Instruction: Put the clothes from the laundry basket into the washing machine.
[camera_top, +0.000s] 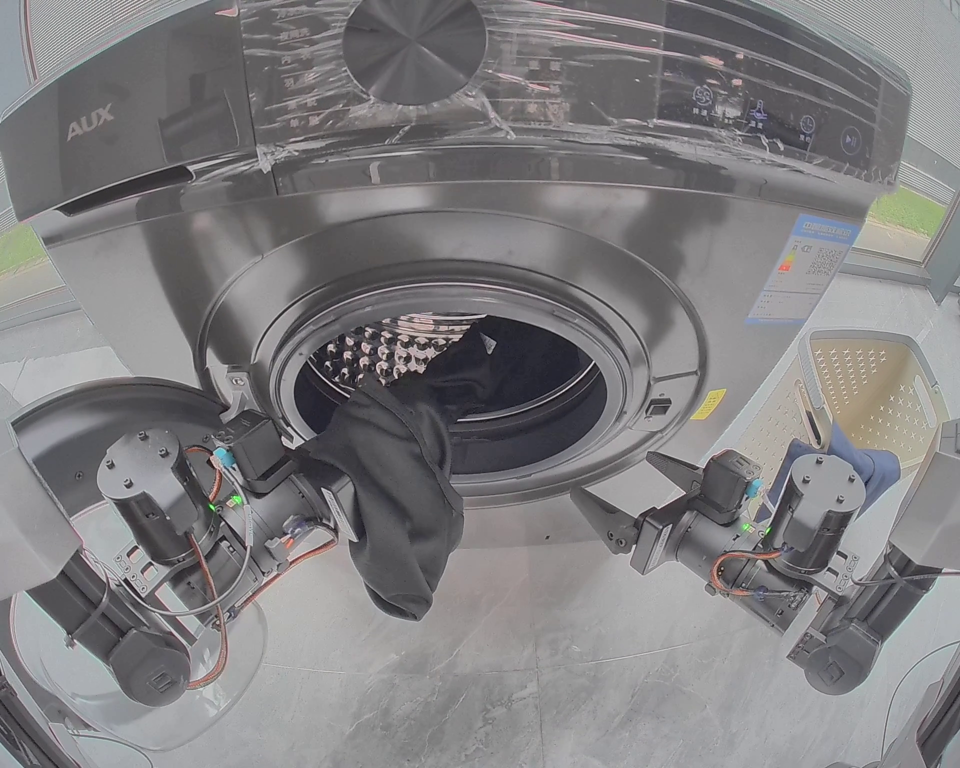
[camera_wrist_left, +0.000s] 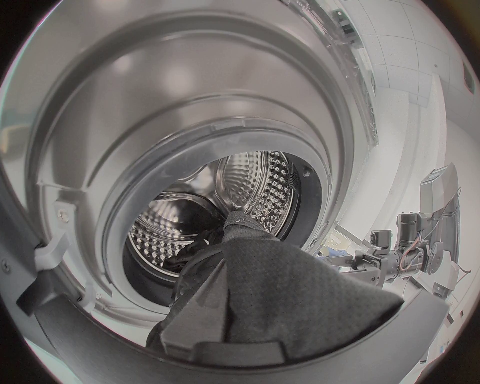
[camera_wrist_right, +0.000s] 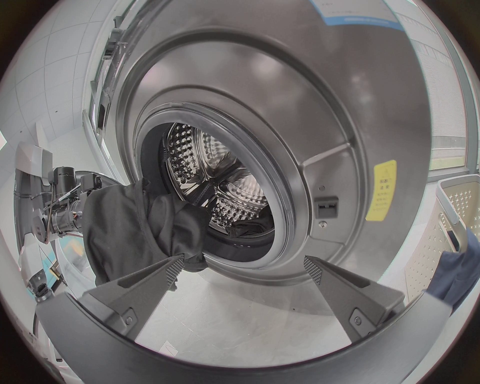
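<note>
Grey floor before open washing machine: left pincer clenched on black garment, draped half inside over the drum mouth's lower-left rim for feeding inward; right pincer released, empty, near laundry basket.

Matt black cloth garment, glossy grey metal washing machine, shiny dimpled steel drum.
</note>
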